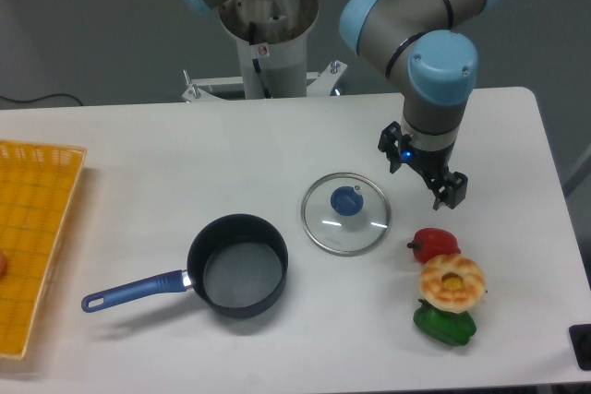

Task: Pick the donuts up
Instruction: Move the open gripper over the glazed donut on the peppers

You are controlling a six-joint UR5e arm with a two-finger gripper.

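1. The gripper (pixel 427 173) hung above the table (pixel 138 145), fingers apart, holding nothing.
2. The donut (pixel 452 282) lay at its 6 o'clock, well apart, resting partly on a green pepper (pixel 445 324) and touching a red pepper (pixel 434 243) at its 11 o'clock.
3. To do the reach well, I judged the arm should come straight down over the ring and close across its rim, keeping clear of the red pepper. Since the donut sat tilted on the green pepper, it could slip.
4. A glass lid (pixel 346 213) lay flat at the gripper's 8 o'clock.
5. The pot (pixel 238 266) stood further out, nothing in it.
6. A yellow basket (pixel 37 228) sat at the left edge; a small reddish thing showed there, too cut off to name.
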